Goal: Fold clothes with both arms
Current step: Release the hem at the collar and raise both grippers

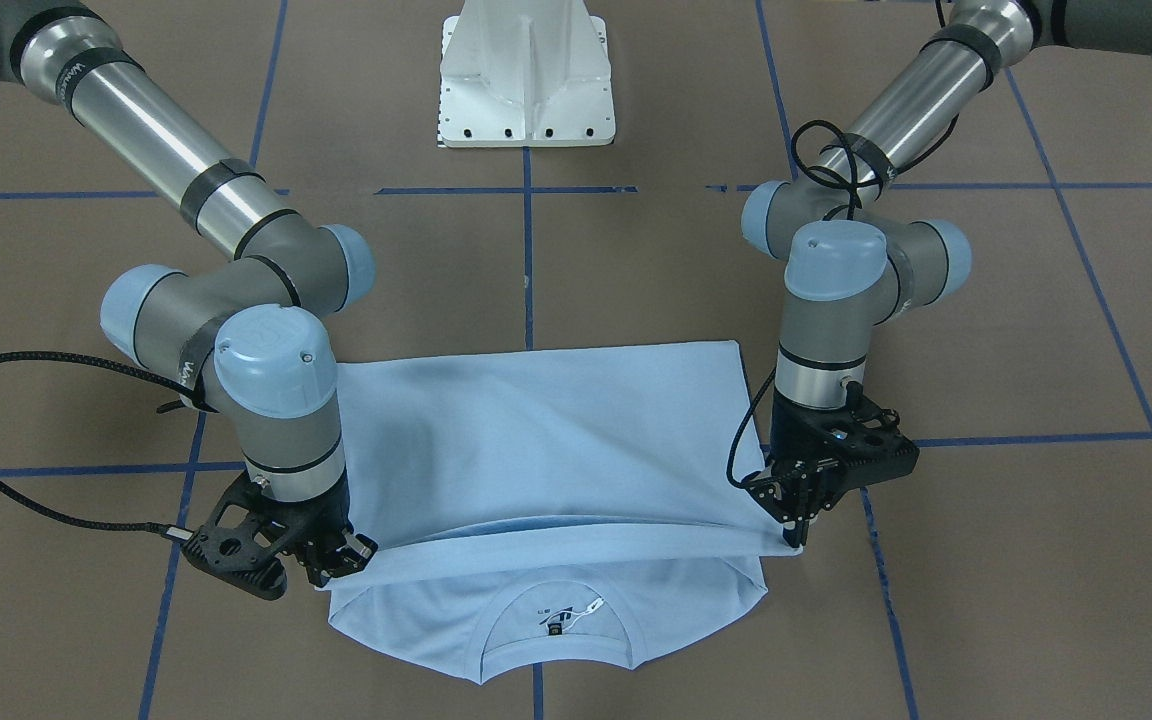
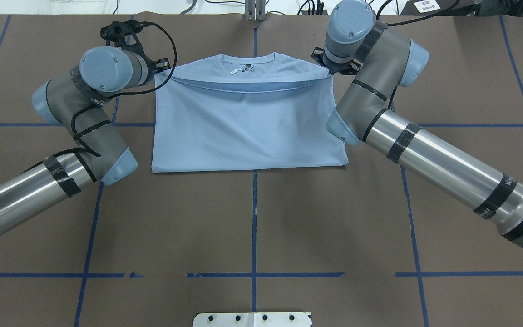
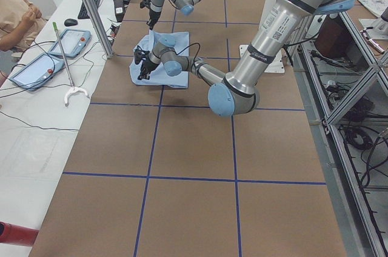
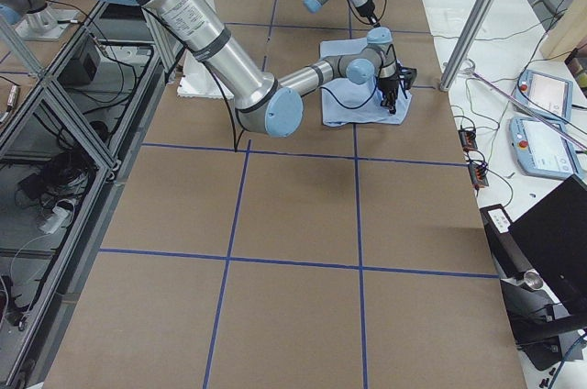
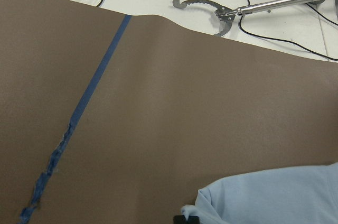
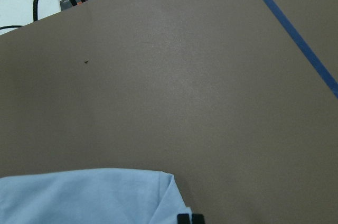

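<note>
At table's far side, jaws on both sides are pinched tight on cloth: left gripper (image 1: pixel 793 530) & right gripper (image 1: pixel 348 558) each clamp a corner of the T-shirt (image 1: pixel 536 440), its doubled-over layer ending just short of the collar (image 1: pixel 556 668), its held edge still raised above the brown table (image 1: pixel 636 260).

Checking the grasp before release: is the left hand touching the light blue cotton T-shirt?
Touching. The front-facing view shows the left hand pinching a folded corner of the light blue cotton T-shirt.
</note>
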### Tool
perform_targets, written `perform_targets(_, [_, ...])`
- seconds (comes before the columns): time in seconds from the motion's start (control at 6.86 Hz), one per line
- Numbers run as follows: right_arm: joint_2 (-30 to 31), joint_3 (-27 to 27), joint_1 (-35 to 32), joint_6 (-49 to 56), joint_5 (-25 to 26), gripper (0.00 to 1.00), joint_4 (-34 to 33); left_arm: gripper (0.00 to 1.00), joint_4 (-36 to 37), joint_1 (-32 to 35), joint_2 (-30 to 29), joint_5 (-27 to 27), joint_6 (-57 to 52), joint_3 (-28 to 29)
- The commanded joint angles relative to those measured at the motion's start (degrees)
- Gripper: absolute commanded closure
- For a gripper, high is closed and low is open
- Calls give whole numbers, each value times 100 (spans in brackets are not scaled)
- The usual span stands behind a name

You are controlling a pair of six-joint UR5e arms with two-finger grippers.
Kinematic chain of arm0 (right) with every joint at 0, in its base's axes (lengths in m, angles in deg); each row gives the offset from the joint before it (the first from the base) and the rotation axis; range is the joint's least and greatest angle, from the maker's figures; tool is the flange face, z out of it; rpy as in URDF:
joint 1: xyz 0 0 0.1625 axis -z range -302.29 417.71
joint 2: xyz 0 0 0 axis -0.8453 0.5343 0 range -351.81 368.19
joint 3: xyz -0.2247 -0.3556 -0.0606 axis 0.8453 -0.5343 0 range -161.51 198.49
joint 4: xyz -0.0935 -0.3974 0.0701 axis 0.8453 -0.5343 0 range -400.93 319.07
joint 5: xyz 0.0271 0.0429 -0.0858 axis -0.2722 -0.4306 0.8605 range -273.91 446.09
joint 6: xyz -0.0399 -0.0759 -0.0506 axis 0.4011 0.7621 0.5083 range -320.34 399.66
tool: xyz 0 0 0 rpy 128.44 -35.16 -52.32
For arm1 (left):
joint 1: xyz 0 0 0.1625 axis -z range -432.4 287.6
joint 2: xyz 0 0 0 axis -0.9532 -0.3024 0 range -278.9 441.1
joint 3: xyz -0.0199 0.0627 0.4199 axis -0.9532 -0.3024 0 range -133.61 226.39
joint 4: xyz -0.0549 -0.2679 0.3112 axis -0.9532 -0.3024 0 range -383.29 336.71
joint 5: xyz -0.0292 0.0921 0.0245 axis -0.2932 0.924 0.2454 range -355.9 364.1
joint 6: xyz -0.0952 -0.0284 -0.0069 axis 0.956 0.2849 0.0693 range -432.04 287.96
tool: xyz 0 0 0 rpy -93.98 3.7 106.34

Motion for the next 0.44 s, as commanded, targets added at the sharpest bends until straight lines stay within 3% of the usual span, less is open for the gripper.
perform_targets(0.0, [-26,-115,-2,-8,3,100,147,100,-86,11,-216,63,-24,397])
perform_targets(0.29, [-53,-123,-10,9,29,100,147,71,-541,11,-217,62,-7,652])
